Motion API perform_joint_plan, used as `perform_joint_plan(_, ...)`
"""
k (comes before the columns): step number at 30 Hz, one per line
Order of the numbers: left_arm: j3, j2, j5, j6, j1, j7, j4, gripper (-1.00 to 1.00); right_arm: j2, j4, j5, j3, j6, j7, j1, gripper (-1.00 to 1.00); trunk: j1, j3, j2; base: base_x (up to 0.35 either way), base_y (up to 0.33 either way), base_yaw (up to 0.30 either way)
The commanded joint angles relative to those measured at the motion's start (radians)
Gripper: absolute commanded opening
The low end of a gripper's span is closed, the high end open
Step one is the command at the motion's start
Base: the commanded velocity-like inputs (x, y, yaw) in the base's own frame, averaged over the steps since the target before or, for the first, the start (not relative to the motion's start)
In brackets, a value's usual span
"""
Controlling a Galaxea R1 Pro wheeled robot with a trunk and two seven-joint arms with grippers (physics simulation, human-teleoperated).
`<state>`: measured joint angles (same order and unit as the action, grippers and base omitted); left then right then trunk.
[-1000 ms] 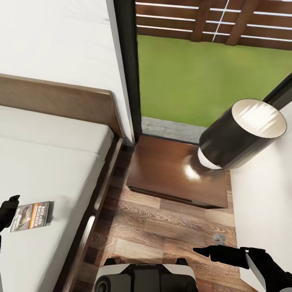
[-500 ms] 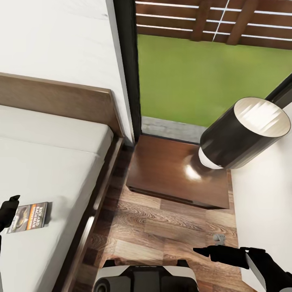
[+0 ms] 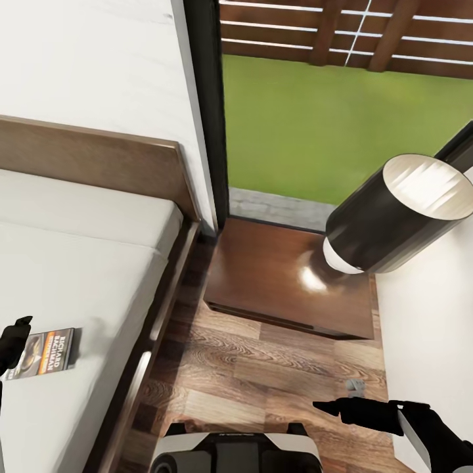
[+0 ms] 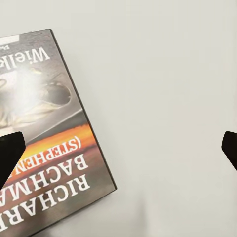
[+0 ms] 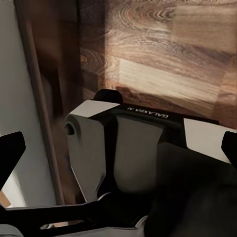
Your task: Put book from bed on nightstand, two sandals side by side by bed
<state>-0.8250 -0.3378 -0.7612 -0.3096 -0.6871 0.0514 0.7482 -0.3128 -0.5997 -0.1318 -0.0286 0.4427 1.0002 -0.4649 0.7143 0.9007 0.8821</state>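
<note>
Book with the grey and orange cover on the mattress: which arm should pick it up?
Left. The left claw hangs open just above the grey-and-orange paperback book on the off-white mattress, one fingertip over its cover. The right claw is over the wood-plank floor, away from the bed.

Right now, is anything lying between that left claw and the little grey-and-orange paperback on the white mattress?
Nothing visible: the left gripper hangs open over the bare off-white mattress, one fingertip overlapping the grey-and-orange paperback.
</note>
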Motion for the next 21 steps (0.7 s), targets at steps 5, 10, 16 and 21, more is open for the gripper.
perform_joint_plan(5, -0.002, 0.000, -0.010, -0.006, -0.001, 0.005, 0.002, 1.00, 0.000, 0.000, -0.006, -0.001, 0.008, 0.002, -0.001, 1.00, 0.004, 0.004, 0.008, 0.000, 0.000, 0.000)
perform_joint_plan(10, -0.003, 0.000, -0.010, -0.005, -0.001, 0.006, 0.003, 1.00, 0.000, 0.000, -0.006, -0.001, 0.008, 0.002, -0.001, 1.00, 0.004, 0.004, 0.008, 0.000, 0.000, 0.000)
perform_joint_plan(16, -0.003, -0.005, -0.008, 0.001, 0.000, 0.006, 0.017, 1.00, -0.001, -0.001, -0.007, -0.002, 0.008, 0.002, 0.000, 1.00, 0.004, 0.004, 0.008, 0.000, 0.000, 0.000)
perform_joint_plan(21, 0.009, -0.006, 0.002, -0.003, 0.000, 0.019, 0.179, 1.00, -0.005, -0.001, -0.009, -0.003, 0.008, 0.002, 0.000, 1.00, 0.004, 0.004, 0.008, 0.000, 0.000, 0.000)
